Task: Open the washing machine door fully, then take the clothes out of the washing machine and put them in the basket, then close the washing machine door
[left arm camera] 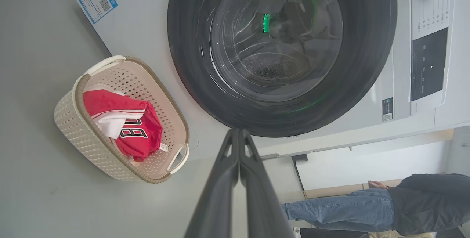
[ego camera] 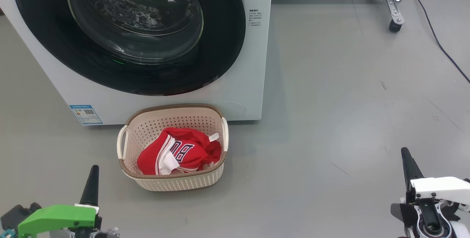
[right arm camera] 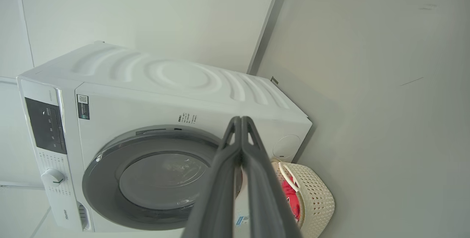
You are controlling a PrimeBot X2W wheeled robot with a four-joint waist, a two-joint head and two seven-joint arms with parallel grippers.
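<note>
Both pairs of fingers are pressed together with nothing between them. The left gripper hovers low at the near left and the right gripper at the near right, well apart from each other and from everything the task names. A little farther out, to the right of the left gripper, the basket stands on the grey floor just in front of the washing machine. The clothes, red with white trim and block letters, are heaped inside it, one fold riding up to the near rim. Behind it the washing machine door lies flush against the white front, so the work looks essentially finished. The main risk, as I judge it, is a door that only looks closed: whether the catch has engaged cannot be told, and a door merely resting there could swing back out. The drum behind the glass is too dim and full of reflections to be sure no garment remains. The basket is a second risk, since it looks light and stands close to the left arm; a careless sweep could tip it and spill the clothes. At the far right a dark cable crosses the floor, and a person stands to the right past the machine. If the wheeled base rolled that way it could snag the one or crowd the other.
</note>
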